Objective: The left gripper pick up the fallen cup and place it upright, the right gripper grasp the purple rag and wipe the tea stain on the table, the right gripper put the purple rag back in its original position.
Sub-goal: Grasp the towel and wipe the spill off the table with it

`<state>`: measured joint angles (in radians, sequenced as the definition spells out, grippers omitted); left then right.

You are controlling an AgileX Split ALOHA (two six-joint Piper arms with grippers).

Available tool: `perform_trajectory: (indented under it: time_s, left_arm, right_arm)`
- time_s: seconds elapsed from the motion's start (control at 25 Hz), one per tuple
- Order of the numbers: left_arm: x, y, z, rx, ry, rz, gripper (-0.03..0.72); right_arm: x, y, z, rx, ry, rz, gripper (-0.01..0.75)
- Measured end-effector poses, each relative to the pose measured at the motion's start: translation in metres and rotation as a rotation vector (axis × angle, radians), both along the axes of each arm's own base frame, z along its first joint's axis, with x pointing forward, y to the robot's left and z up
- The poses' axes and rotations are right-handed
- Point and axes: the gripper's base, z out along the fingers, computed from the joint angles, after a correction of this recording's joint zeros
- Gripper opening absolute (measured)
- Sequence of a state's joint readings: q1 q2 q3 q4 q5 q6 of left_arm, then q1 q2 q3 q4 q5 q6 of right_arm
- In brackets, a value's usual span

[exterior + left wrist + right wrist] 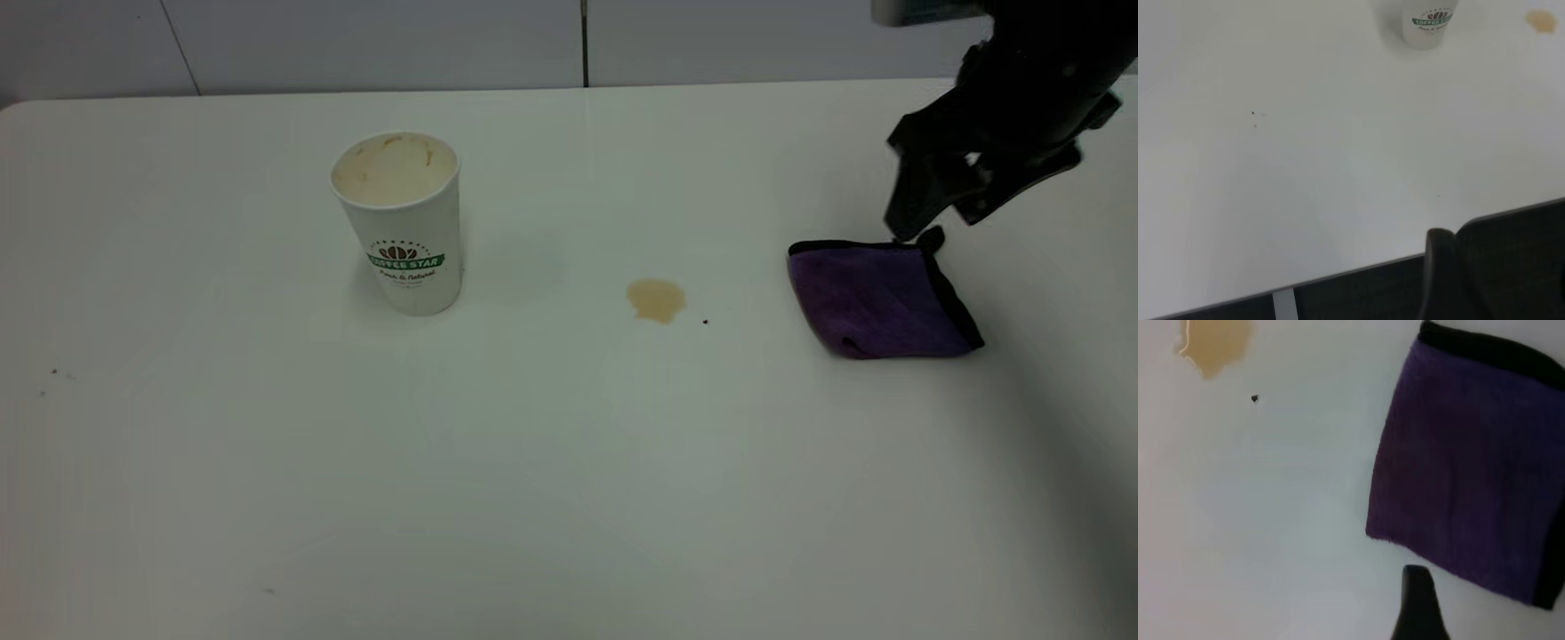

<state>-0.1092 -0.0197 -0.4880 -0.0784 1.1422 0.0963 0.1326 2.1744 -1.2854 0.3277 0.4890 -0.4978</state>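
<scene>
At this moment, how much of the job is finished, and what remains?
Done: the cup stands upright on the table. In hand: the right tool hangs open just above the far edge of the purple rag, not gripping it yet. Left: the tea stain is still unwiped, so grasping, wiping and returning the rag all remain. The left tool is not visible.

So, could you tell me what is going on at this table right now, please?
The cup already stands upright on the table, towards its left side, with nothing holding it. The left arm is pulled back off the table and its tool is not visible. The right tool hovers with its jaws apart just above the far edge of the purple rag, which lies folded and not yet gripped. The tea stain, between cup and rag, is unwiped.
</scene>
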Motion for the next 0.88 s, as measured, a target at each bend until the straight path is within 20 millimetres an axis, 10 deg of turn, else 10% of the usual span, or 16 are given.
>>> perform_trajectory:
  time_s: [0.6, 0.88]
  left_arm:
    - [0.0, 0.0, 0.0, 0.0, 0.0, 0.008, 0.443]
    - [0.0, 0.0, 0.0, 0.0, -0.001, 0.008, 0.443]
  right_arm:
    - [0.05, 0.002, -0.082, -0.082, 0.046, 0.05, 0.591]
    - [0.053, -0.003, -0.083, -0.134, 0.048, -0.03, 0.558]
